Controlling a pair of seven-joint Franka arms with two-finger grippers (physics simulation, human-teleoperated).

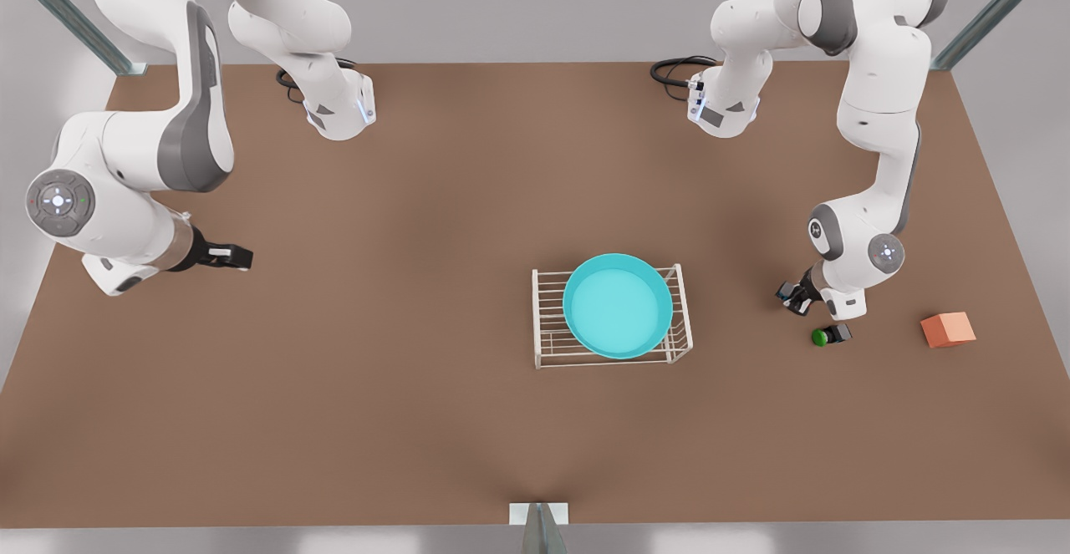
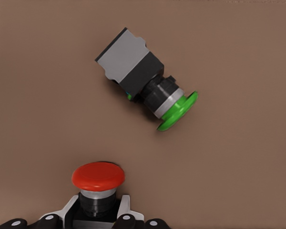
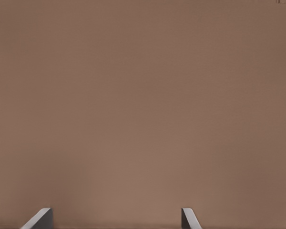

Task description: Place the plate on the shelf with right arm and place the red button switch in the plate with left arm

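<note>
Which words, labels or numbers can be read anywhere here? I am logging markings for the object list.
None can be read.
The red button switch, green-capped switch, turquoise round plate, white wire shelf and orange cube are unmarked.

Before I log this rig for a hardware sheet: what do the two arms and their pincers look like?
Both arms are glossy white with rounded segments and grey joint covers, and grey round caps at the joints carry small light markings. Black cables coil at each base. The left pincer is black with white parts. The right pincer is black behind a metallic wrist ring, and its fingertips look grey.
</note>
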